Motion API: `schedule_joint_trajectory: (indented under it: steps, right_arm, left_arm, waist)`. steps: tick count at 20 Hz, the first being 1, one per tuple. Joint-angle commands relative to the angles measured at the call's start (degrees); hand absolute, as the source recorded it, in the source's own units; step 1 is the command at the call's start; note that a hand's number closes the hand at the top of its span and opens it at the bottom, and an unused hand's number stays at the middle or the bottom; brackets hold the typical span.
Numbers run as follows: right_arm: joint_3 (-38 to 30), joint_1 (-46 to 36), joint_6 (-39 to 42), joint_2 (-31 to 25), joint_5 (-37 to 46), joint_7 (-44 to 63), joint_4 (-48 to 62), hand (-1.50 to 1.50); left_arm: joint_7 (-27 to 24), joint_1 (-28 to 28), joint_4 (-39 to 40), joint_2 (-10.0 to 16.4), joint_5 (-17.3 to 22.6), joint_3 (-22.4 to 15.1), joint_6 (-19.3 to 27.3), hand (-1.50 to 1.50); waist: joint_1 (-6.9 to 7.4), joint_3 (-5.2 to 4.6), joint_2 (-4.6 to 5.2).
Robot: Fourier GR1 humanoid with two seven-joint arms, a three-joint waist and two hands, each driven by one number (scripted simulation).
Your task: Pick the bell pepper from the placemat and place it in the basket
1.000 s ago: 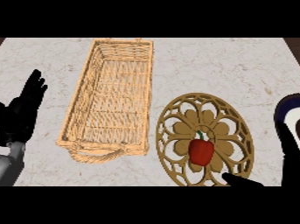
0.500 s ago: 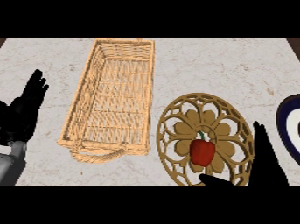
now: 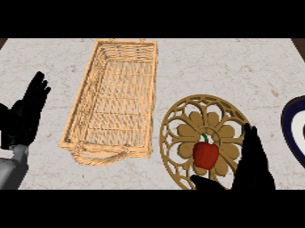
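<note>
A red bell pepper [image 3: 206, 154] with a green stem lies on the round, openwork wooden placemat [image 3: 184, 116] at the lower right. My right hand [image 3: 252, 168] is open just to the right of the pepper, fingers straight and pointing up, thumb reaching under it near the mat's lower edge. No contact with the pepper shows. The long wicker basket [image 3: 115, 100] stands left of the mat, holding nothing. My left hand [image 3: 20, 115] rests open at the far left, fingers up.
A dark blue and white plate [image 3: 300, 133] sits at the right edge, partly cut off. The marble counter [image 3: 233, 67] stretches behind the mat and basket. A rope handle [image 3: 97, 158] sticks out at the basket's near end.
My right hand has moved left and up over the placemat, from the plate's side to right beside the pepper. The left hand, basket and pepper have stayed put.
</note>
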Motion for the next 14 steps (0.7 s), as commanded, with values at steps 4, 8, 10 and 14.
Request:
schedule_joint_trajectory:
  steps: [4,8,10,14]
  right_arm:
    - [1.5,0.0,-3.4,1.3,2.4,7.3,1.5,-1.50]
    - [2.6,-4.4,-6.3,1.3,1.1,10.2,7.9,-1.50]
    - [-0.2,-2.8,-3.5,1.3,-0.4,8.0,5.4,-1.50]
    - [2.7,0.5,-6.9,1.3,2.0,9.0,9.2,-1.50]
  left_arm:
    - [0.9,-1.3,0.7,-1.8,-2.0,1.5,-1.5,0.00]
    - [0.2,1.2,-1.7,-1.3,-2.4,2.3,-2.5,0.00]
    - [-3.0,1.1,3.0,-1.9,-2.0,4.1,-4.4,0.00]
    - [2.2,1.9,-2.9,-0.9,-1.8,4.2,-4.2,0.00]
  waist:
    - [-0.15,0.02,0.02]
    - [0.40,0.02,0.06]
    - [0.01,0.00,0.12]
    - [0.26,0.03,-0.04]
